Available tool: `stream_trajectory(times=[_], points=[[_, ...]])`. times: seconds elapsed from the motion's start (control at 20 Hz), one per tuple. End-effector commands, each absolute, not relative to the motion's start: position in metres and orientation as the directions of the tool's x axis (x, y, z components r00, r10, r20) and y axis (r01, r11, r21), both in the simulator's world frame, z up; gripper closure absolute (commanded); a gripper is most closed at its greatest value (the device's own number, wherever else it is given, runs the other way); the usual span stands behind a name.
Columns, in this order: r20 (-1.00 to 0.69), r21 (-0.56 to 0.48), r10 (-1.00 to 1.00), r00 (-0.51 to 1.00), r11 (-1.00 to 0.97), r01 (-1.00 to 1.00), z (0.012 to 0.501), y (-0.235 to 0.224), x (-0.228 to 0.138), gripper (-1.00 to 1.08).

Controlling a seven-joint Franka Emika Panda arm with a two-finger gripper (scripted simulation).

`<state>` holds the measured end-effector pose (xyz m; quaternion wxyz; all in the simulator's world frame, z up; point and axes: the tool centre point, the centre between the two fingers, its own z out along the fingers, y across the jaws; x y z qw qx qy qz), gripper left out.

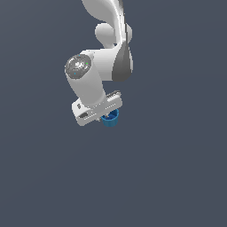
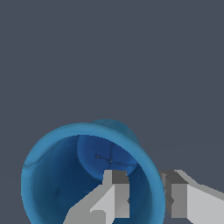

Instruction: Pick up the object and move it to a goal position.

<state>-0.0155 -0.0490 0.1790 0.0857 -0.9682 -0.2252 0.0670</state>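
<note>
Cup [image 2: 65, 183] fills only the lower left of my wrist view: small, blue, open mouth facing the camera, tapering to a narrower base. In the exterior view it peeks out just under the white gripper [image 1: 104, 116], at about five o'clock from the wrist. One finger [image 2: 114, 192] sits inside the mouth, the other outside, straddling the wall at a narrow spread; I cannot tell whether they pinch it. I judge it light, thin-walled, slick, so the rim wall is the hold.

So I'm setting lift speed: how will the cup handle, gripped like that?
The cup is probably rigid and light. The jaws straddle one wall, one finger inside, so it may swing. Its smooth, tapered sides could slip.
</note>
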Motion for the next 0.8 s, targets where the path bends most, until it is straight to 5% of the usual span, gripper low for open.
stream_trajectory(times=[0.0, 0.75], points=[[-0.089, -0.195, 0.447, 0.89, -0.884, 0.425, 0.207, -0.066, -0.018, 1.08], [-0.09, -0.195, 0.447, 0.89, -0.884, 0.424, 0.355, -0.167, -0.028, 1.08]])
